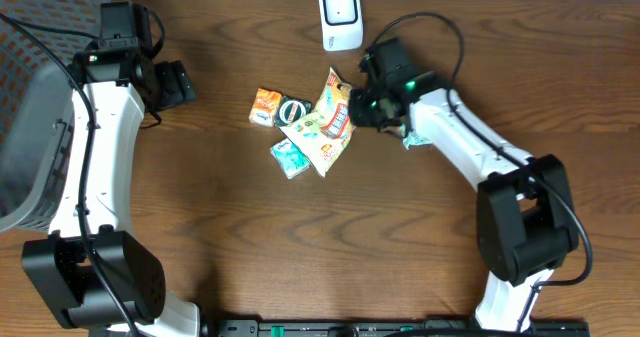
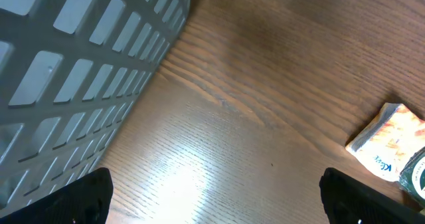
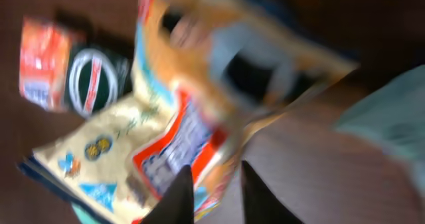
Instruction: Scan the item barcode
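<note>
1. The left gripper (image 2: 214, 201) hovers over the wooden table (image 2: 265, 84) at the left side, jaws spread wide and holding nothing
2. A grey slatted basket (image 2: 80, 64) stands just beside it, at the table's left edge
3. A white barcode scanner (image 1: 340, 17) sits at the far edge of the table, near the middle
4. A loose pile lies mid-table: an orange packet (image 1: 266, 107), a round dark-green packet (image 1: 293, 110), a cream bag (image 1: 325, 145) and a teal packet (image 1: 289, 159)
5. The colourful snack bag (image 1: 336, 102) is at the pile's right edge, below the scanner and apart from it
6. The right gripper (image 3: 216, 191) is right against that bag. Its fingers (image 3: 179, 197) stand close together at the bag's lower edge, but the wrist view is blurred, so I cannot tell whether they pinch it
</note>
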Available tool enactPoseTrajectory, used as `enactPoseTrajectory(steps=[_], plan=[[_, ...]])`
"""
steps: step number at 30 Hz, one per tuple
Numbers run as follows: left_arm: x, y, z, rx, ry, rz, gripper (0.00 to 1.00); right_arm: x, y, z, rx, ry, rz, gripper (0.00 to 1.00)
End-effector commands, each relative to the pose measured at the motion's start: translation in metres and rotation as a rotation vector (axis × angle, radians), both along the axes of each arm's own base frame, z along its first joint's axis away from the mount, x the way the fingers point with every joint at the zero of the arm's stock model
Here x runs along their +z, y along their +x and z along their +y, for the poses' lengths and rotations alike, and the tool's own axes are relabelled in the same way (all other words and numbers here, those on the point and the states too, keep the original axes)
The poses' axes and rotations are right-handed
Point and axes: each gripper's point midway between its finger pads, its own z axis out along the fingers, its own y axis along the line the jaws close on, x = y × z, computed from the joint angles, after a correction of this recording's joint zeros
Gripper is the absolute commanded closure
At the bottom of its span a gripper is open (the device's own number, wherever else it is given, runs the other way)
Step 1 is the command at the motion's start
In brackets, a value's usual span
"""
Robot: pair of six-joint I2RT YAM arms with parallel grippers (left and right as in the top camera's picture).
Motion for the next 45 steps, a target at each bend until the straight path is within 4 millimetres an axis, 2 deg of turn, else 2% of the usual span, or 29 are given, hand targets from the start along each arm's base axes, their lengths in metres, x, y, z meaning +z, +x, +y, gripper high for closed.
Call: enactPoseTrajectory(steps=[1,6,10,11,13,17,25,31,37,41,45], plan=[[-0.006,-0.001,0.0,-0.007,-0.001,0.019,0.03,0.024,0.02,-0.023,-0.066,0.01,-0.059,0.77],[-0.006,-0.001,0.0,-0.007,-0.001,0.019,0.02,0.02,0.024,-0.043,-0.111,-0.028,-0.054,0.74],[-0.006,-0.001,0.0,-0.007,-0.001,0.019,0.02,0.014,0.025,-0.07,-0.178,-0.155,-0.061,0.7],[-0.006,-0.001,0.0,-0.007,-0.001,0.019,0.02,0.013,0.025,-0.075,-0.189,-0.182,-0.059,0.66],[-0.006,-0.001,0.0,-0.007,-0.001,0.019,0.02,0.011,0.022,-0.076,-0.142,-0.211,-0.064,0.49],[-0.006,-0.001,0.0,-0.007,-0.001,0.019,0.03,0.007,0.013,-0.078,0.0,-0.307,-0.072,0.39],[-0.006,-0.001,0.0,-0.007,-0.001,0.019,0.02,0.0,0.008,-0.095,0.05,-0.48,-0.081,0.27],[-0.006,-0.001,0.0,-0.007,-0.001,0.019,0.02,-0.011,0.007,-0.094,0.064,-0.488,-0.061,0.26],[-0.006,-0.001,0.0,-0.007,-0.001,0.019,0.02,-0.038,0.005,-0.096,0.075,-0.509,-0.011,0.3],[-0.006,-0.001,0.0,-0.007,-0.001,0.02,0.03,-0.056,0.002,-0.105,0.073,-0.565,0.027,0.34],[-0.006,-0.001,0.0,-0.007,-0.001,0.019,0.02,-0.064,0.001,-0.113,0.067,-0.617,0.045,0.36]])
